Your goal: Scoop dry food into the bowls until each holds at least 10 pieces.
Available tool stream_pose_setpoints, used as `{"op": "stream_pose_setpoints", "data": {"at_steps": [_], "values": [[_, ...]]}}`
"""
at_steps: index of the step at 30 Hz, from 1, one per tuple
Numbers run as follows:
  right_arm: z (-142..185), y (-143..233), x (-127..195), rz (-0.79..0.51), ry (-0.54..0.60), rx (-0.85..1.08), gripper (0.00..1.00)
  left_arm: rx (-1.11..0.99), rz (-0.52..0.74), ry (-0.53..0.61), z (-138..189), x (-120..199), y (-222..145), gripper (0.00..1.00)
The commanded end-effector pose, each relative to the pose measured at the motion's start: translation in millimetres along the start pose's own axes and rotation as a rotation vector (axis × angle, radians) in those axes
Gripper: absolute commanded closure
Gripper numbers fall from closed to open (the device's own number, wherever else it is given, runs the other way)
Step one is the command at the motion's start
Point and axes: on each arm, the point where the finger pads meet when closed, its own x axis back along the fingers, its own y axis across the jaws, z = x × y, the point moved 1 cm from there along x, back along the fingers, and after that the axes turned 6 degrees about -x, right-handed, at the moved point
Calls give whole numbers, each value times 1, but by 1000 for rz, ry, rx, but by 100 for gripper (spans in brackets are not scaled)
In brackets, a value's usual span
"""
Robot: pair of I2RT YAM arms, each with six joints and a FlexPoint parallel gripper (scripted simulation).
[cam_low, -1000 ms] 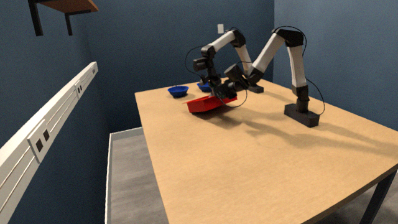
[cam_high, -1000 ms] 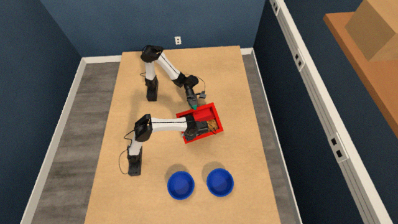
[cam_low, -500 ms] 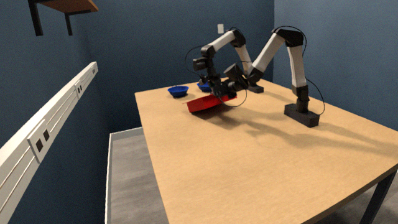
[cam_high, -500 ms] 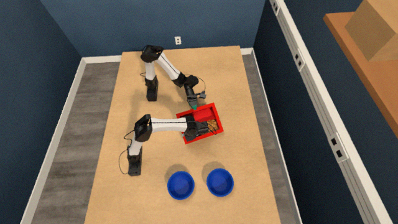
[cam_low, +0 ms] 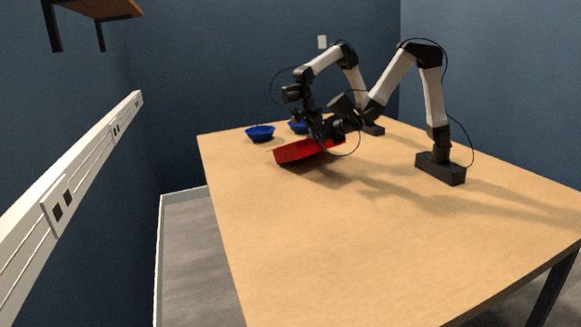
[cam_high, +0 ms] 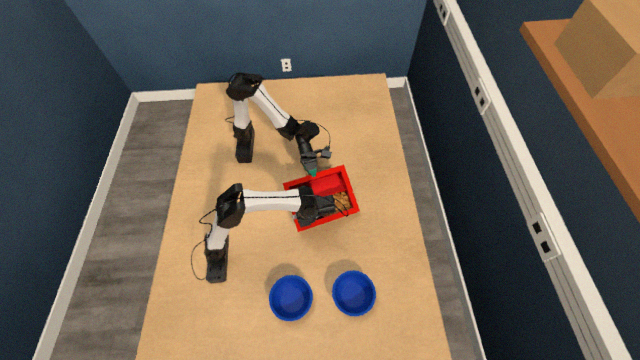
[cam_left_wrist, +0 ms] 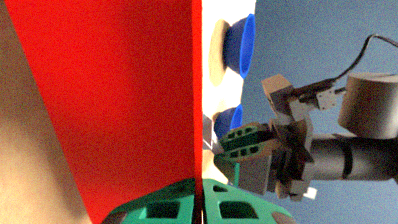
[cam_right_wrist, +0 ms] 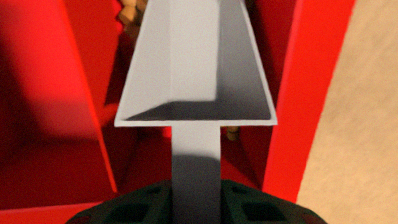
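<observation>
Nearest, the left gripper is pinched on the near wall of the red box, which tilts, right end raised. Food lies inside. Beyond, the right gripper clamps the scoop by its handle; the visible pan looks bare. Farthest, the left bowl and right bowl stand upright, apparently unfilled. Filling both, lowering the box and laying down the scoop remain.

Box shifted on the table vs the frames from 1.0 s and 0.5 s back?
No visible shift: in the top view the red box keeps its place relative to the two blue bowls.
</observation>
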Motion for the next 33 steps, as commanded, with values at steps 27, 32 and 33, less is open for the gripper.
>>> {"op": "stream_pose_setpoints", "data": {"at_steps": [27, 32, 33], "values": [[3, -6, 6, 1, -1, -16, 100, -33, 69, -3, -1, 3, 5, 100], [3, -6, 6, 1, -1, -16, 100, -33, 69, -3, -1, 3, 5, 100], [3, -6, 6, 1, -1, -16, 100, -33, 69, -3, -1, 3, 5, 100]]}}
